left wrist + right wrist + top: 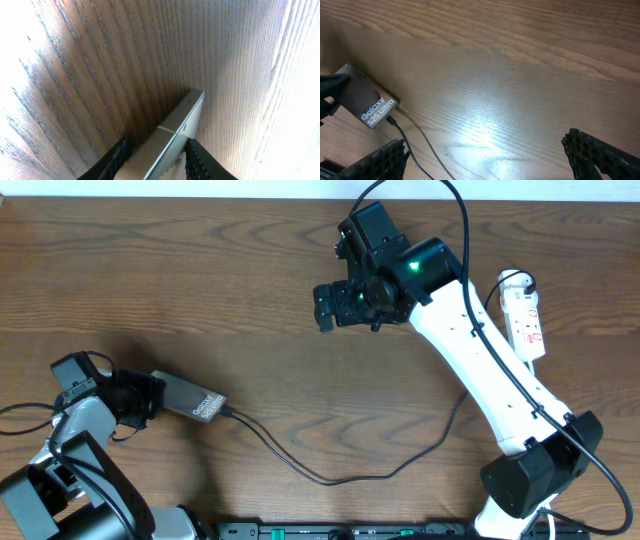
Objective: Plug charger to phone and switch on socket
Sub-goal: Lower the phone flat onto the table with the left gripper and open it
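The left tool pinches the flat brown-bronze phone at the left of the wooden tabletop, the thin black charger cable meeting its end. The right tool hangs spread above the tabletop.

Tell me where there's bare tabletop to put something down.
Widest free patch: the far left stretch beyond the dark bronze rectangular phone, left of the open right gripper. Also the middle, between thin black charger cable and white right arm. Crowded: around the narrow white power strip and the left gripper.
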`<state>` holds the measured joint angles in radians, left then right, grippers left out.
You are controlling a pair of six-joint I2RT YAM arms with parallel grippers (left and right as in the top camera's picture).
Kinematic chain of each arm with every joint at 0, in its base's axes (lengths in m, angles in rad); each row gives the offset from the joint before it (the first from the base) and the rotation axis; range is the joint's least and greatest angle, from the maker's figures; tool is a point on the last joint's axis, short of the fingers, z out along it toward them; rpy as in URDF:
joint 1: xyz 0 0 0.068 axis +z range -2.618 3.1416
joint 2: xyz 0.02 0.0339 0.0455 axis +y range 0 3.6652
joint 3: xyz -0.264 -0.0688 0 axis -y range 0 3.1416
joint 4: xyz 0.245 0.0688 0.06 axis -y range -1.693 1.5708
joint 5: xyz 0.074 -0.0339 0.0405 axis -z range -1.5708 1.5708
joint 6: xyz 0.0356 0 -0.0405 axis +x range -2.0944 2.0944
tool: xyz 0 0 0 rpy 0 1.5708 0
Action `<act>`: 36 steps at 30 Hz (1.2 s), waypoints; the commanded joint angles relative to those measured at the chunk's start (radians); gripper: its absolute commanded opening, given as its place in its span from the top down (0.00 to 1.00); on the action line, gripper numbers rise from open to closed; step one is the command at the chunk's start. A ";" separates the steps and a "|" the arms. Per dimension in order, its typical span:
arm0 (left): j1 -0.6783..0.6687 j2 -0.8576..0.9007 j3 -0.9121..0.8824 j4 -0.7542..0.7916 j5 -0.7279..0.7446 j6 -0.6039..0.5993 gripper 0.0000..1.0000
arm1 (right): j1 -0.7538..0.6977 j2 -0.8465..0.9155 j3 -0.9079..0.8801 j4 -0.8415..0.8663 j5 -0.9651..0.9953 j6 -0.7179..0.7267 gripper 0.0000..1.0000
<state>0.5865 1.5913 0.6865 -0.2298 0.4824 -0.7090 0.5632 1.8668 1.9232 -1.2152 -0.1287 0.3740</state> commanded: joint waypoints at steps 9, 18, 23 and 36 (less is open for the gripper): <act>0.003 0.031 -0.030 -0.047 -0.092 -0.001 0.60 | 0.008 -0.021 0.019 -0.005 0.015 0.002 0.01; 0.003 0.031 -0.030 -0.047 -0.092 -0.001 0.60 | 0.008 -0.021 0.019 -0.009 0.022 0.002 0.01; 0.003 0.031 -0.030 -0.047 -0.092 0.000 0.51 | 0.008 -0.021 0.019 -0.010 0.022 0.002 0.01; 0.003 0.030 -0.030 -0.047 -0.091 -0.001 0.12 | 0.008 -0.021 0.019 -0.016 0.022 -0.009 0.01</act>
<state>0.5854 1.5688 0.7071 -0.2398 0.4946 -0.7128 0.5632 1.8668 1.9232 -1.2308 -0.1150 0.3737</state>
